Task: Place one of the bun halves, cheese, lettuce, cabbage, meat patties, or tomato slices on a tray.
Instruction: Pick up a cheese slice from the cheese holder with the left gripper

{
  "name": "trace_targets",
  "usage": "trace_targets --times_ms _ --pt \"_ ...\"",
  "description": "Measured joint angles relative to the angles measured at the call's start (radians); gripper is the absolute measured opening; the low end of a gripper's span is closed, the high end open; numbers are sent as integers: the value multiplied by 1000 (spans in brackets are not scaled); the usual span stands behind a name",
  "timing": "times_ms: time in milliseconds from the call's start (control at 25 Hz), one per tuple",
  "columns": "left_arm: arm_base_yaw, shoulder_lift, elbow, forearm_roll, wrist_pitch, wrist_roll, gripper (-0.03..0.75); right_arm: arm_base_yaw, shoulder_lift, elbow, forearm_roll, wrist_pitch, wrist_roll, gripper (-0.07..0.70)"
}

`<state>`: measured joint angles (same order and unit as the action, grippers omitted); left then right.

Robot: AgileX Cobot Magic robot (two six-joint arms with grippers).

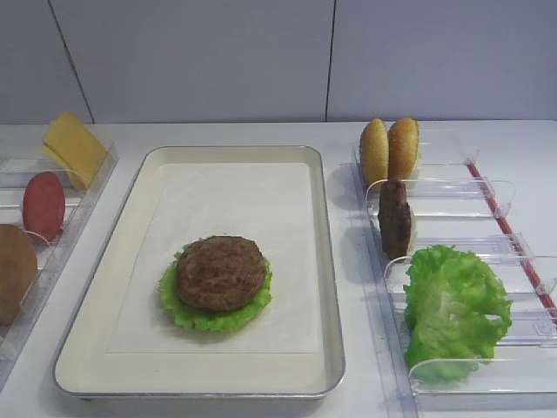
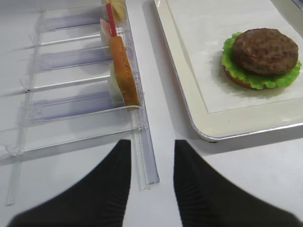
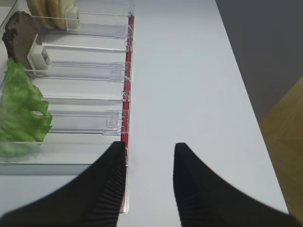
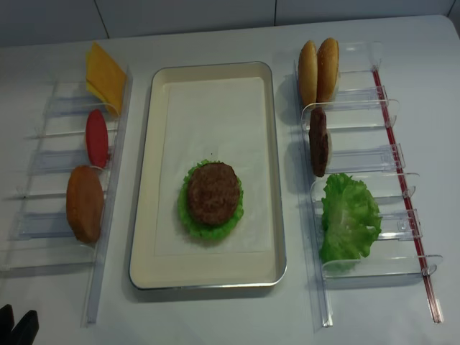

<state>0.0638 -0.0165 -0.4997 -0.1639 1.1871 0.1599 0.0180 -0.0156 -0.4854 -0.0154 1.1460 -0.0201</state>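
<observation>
The cream tray (image 1: 326, 261) (image 4: 144, 215) holds a meat patty (image 1: 221, 272) (image 2: 265, 49) on lettuce (image 1: 196, 315), with a bun half edge (image 2: 236, 81) under it. In the left bins stand the cheese (image 1: 74, 148), a tomato slice (image 1: 43, 206) and a bun half (image 4: 85, 203) (image 2: 124, 71). The right bins hold bun halves (image 1: 389, 148), a patty (image 1: 394, 218) and lettuce (image 1: 452, 309) (image 3: 21, 113). No cabbage is in view. My left gripper (image 2: 150, 146) (image 4: 16, 325) hovers open near the front left, empty. My right gripper (image 3: 150, 149) is open and empty beside the right bins.
Clear plastic bins (image 4: 65, 165) flank the tray on the left, and another row (image 4: 366, 180) with a red rail (image 3: 126, 94) stands on the right. The left rack's rail end (image 2: 147, 170) lies below my left fingers. The table's right edge (image 3: 251, 113) is near.
</observation>
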Motion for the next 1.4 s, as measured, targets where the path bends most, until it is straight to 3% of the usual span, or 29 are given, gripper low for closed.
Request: trace_targets --times_ms 360,640,800,1000,1200,1240,1280,1400 --pt "0 0 0 -4 0 -2 214 0 0 0 0 0 0 268" --pt "0 3 -2 -6 0 -95 214 0 0 0 0 0 0 268" --pt "0 150 -46 -29 14 -102 214 0 0 0 0 0 0 268" --pt "-2 444 -188 -27 16 -102 216 0 0 0 0 0 0 268" --pt "-5 770 -397 26 16 -102 288 0 0 0 0 0 0 269" --pt "-5 891 -485 40 18 -102 312 0 0 0 0 0 0 268" --pt "-5 891 -485 40 18 -102 312 0 0 0 0 0 0 269" --pt "-5 1079 -632 49 26 -99 322 0 0 0 0 0 0 269"
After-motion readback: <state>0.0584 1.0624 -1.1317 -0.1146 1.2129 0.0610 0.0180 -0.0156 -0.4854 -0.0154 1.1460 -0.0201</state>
